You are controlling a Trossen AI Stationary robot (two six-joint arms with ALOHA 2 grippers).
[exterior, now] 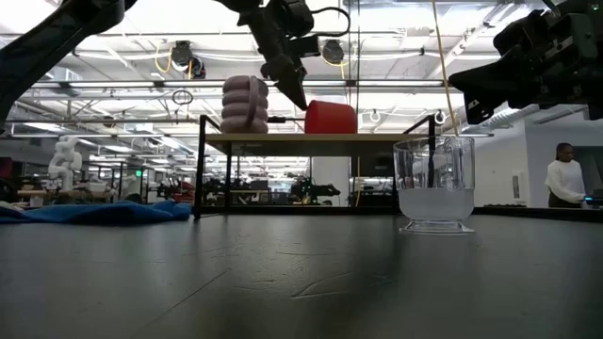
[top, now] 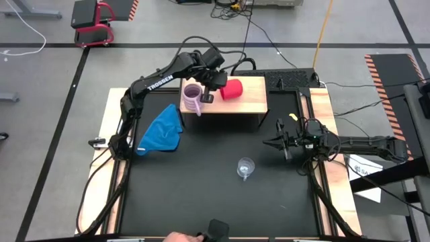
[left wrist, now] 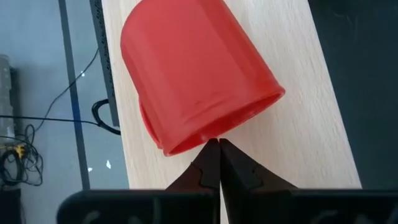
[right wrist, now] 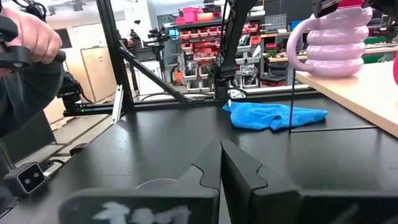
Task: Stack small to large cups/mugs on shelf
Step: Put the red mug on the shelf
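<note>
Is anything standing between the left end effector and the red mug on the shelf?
Nothing visible. The left end effector, shut, sits right at the rim of the red mug, which lies tipped on the shelf. The lilac-pink mug stands off to one side.

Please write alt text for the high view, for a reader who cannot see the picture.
Seen from above, the left tool hangs shut over the shelf, between the lilac mug and the red mug, which lies on its side. The glass cup stands on the black table, a blue cloth lies left, and the right tool waits shut at the right.
</note>
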